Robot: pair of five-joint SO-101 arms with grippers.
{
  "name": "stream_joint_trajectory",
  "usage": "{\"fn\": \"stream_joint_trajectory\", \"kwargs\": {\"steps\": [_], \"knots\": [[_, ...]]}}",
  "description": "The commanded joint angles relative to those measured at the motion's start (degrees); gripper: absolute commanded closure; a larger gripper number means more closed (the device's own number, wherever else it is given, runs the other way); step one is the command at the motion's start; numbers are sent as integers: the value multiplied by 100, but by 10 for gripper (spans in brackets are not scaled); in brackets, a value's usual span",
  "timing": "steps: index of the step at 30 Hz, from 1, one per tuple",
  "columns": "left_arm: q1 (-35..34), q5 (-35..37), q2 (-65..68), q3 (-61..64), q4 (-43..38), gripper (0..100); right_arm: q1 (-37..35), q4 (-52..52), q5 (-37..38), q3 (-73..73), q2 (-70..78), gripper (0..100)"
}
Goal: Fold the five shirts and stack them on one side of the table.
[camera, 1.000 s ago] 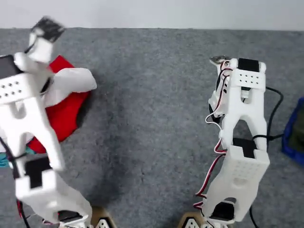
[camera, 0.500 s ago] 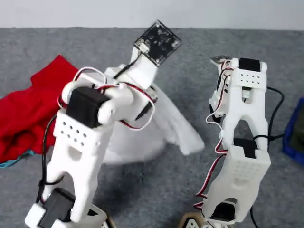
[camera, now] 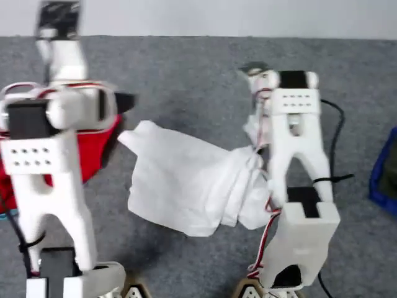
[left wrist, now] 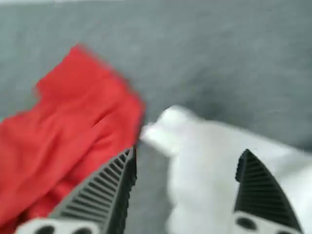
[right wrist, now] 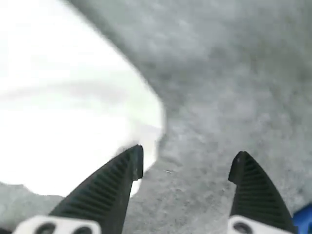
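A crumpled white shirt lies in the middle of the grey mat, between the two arms. A red shirt lies bunched at the left, partly hidden behind the left arm. My left gripper is open and holds nothing; it hangs over the gap between the red shirt and the white shirt. My right gripper is open too, above bare mat right beside an edge of the white shirt. The right arm stands against the shirt's right side.
A blue object sits at the right edge of the table. A bit of teal cloth peeks out at the left edge under the red shirt. The grey mat lies bare toward the back.
The left arm carried the white shirt from the red pile to the middle, let it go and swung back left. The right arm shifted left up against the shirt.
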Motion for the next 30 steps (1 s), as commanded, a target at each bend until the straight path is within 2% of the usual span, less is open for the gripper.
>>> {"fn": "stream_joint_trajectory", "kwargs": {"steps": [1, 8, 14, 19, 26, 28, 30], "knots": [[-1073, -510, -185, 611, 114, 683, -919, 259, 352, 273, -593, 702], [-2356, -993, -185, 1763, 114, 684, -2510, 259, 985, 1785, -1657, 702], [-2884, -1029, -185, 2237, 123, 684, -3398, 224, 1327, 3349, -2712, 702], [-2963, -1029, -185, 2527, 123, 684, -3169, -936, 1802, 4484, -2079, 703], [-2954, -1011, -193, 2545, 123, 684, -2712, -1429, 1802, 3587, -857, 706], [-2954, -1002, -193, 2545, 123, 684, -2571, -1516, 1811, 3121, -470, 757], [-2954, -1002, -193, 2545, 132, 684, -2343, -1534, 1811, 2585, -75, 864]]}}
